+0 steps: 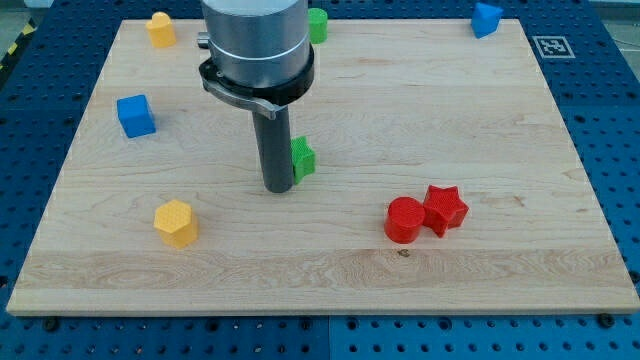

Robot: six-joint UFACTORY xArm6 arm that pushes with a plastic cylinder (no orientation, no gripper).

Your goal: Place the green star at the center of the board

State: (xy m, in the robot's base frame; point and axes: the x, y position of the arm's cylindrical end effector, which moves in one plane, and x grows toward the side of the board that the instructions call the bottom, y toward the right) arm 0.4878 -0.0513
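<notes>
Touching the green star (303, 157) from the view's left, my tip (278, 187) hides its pointing; no pincer shows.

No readable text; only a fiducial marker (551, 46) on the board's corner.

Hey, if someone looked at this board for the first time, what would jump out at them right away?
First, the big grey arm dropping from the view's top, its dark rod ending in my tip just left of centre, right against a green block, partly hidden behind the rod. Next, the red cylinder and red star touching each other, lower right of centre.
</notes>
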